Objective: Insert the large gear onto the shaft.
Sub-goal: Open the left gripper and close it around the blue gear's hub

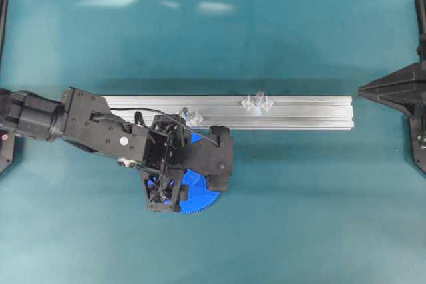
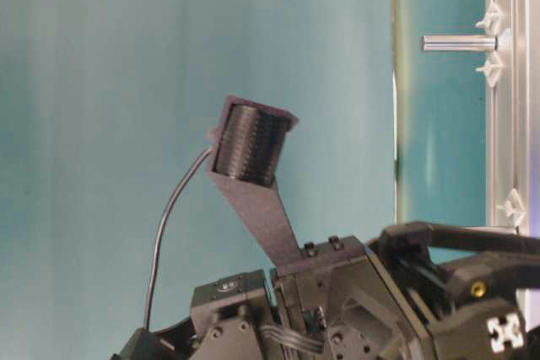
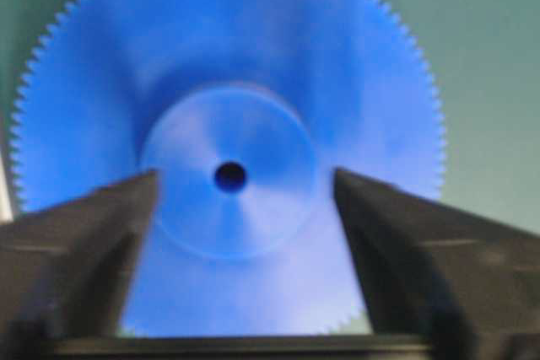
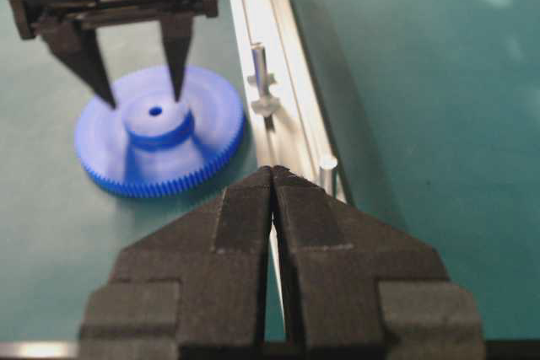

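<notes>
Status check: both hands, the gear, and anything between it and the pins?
Left hand open, fingers straddling the hub of the large gear, which lies flat on the table. Right hand shut, empty, parked clear. Shaft bare on the rail; nothing in between.

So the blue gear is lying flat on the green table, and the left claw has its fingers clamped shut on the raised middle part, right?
Not quite. The large gear does lie flat on the table, but the left gripper is open: its fingers stand apart on either side of the raised hub, not clamped on it. The right wrist view shows this, and the left wrist view agrees.
</notes>
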